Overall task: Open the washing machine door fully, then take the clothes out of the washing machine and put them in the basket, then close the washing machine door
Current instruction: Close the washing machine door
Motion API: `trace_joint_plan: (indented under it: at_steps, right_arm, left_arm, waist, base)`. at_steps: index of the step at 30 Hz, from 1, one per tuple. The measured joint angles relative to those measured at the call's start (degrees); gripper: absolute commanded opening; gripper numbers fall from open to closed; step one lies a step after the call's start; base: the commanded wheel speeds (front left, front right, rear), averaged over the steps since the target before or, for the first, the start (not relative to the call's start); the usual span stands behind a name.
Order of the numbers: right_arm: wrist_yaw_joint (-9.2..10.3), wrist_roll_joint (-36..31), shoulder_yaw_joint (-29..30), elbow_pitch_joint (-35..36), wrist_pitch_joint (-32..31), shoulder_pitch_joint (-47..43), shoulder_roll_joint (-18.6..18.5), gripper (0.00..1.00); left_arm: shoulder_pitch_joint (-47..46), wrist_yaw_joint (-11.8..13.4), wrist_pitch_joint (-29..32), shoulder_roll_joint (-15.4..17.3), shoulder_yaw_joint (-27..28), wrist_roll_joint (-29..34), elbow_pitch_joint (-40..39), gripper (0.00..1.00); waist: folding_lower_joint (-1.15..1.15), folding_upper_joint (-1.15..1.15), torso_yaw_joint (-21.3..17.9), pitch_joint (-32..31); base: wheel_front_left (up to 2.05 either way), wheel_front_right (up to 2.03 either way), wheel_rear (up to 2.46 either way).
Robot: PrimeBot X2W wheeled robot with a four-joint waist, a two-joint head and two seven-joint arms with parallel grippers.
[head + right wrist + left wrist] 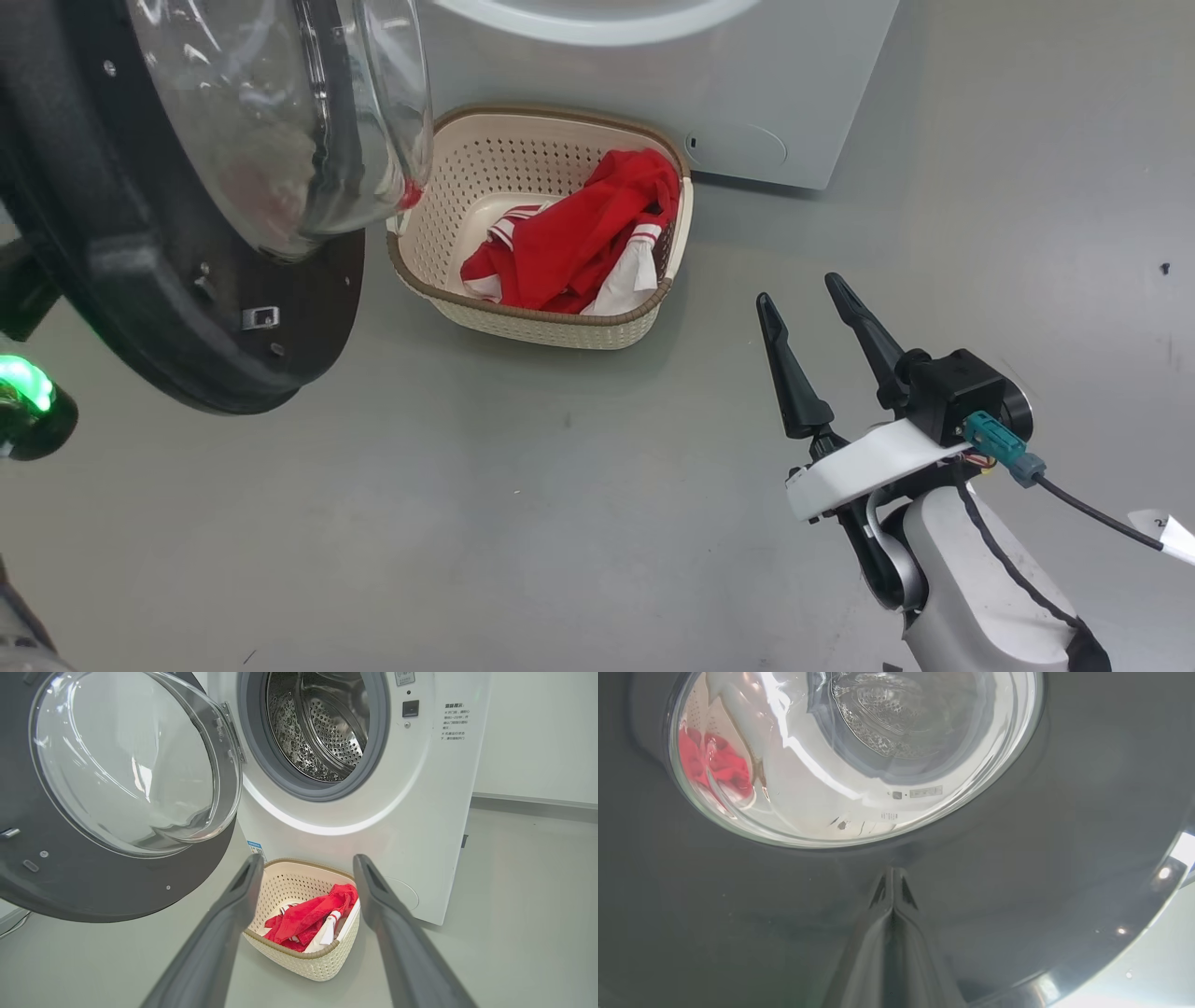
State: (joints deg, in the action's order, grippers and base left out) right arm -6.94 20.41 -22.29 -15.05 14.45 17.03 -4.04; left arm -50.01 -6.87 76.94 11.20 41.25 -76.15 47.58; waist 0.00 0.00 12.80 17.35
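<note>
The washing machine door (140, 280) stands swung open at the upper left, black rim and clear glass bowl facing the basket. My left gripper (892, 872) is shut, its tips against the door's (738, 914) glossy black outer face just below the glass. The washing machine (420, 812) shows a bare steel drum (322, 723). Red clothes (579, 243) with white trim lie in the cream basket (560, 331) on the floor before the machine (653, 93). My right gripper (799, 291) hangs open and holds nothing, right of the basket (299, 952). Its fingers (219, 933) frame the clothes (308, 914).
Grey floor (523, 523) spreads in front of the basket and to the right. A green light (23, 383) glows on a dark part at the left edge. A cable (1083, 509) trails from my right wrist. A wall skirting (532, 802) runs behind the machine at right.
</note>
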Motion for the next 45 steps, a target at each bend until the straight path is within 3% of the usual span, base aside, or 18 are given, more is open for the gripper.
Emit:
trace_joint_plan:
  at_steps: [6,13,26,34,45]
  right_arm:
    - [-0.01,0.2,0.0,0.1,0.0,-0.5,0.0,1.0]
    - [-0.01,0.2,0.1,0.1,0.0,-1.1,0.2,1.0]
    - [-0.02,0.7,2.0,0.1,0.0,-3.8,0.4,1.0]
    - [-0.03,0.7,1.6,0.2,0.0,-4.6,0.5,1.0]
    - [-0.03,0.7,1.5,0.4,0.0,-5.2,0.5,1.0]
  left_arm:
    - [2.2,0.0,0.9,-2.4,-0.9,0.0,-3.7,0.0]
    - [5.8,-0.1,-1.4,-2.8,-1.6,1.6,-10.1,0.0]
    - [16.0,-0.1,-15.0,-0.9,-7.8,11.5,-34.4,0.0]
    - [28.8,-0.1,-29.7,5.0,-18.2,23.6,-51.8,0.0]
    - [42.3,-0.1,-54.0,5.7,-26.1,36.1,-56.1,0.0]
  waist:
    - [0.0,0.0,-0.1,-0.6]
    - [0.0,0.0,-0.3,-1.1]
    - [0.0,0.0,0.4,-4.1]
    - [0.0,0.0,1.2,-5.5]
    - [0.0,0.0,1.2,-5.9]
  base:
    - [0.0,0.0,0.0]
    - [0.0,0.0,0.0]
    - [0.0,0.0,0.0]
    - [0.0,0.0,0.0]
    - [0.0,0.0,0.0]
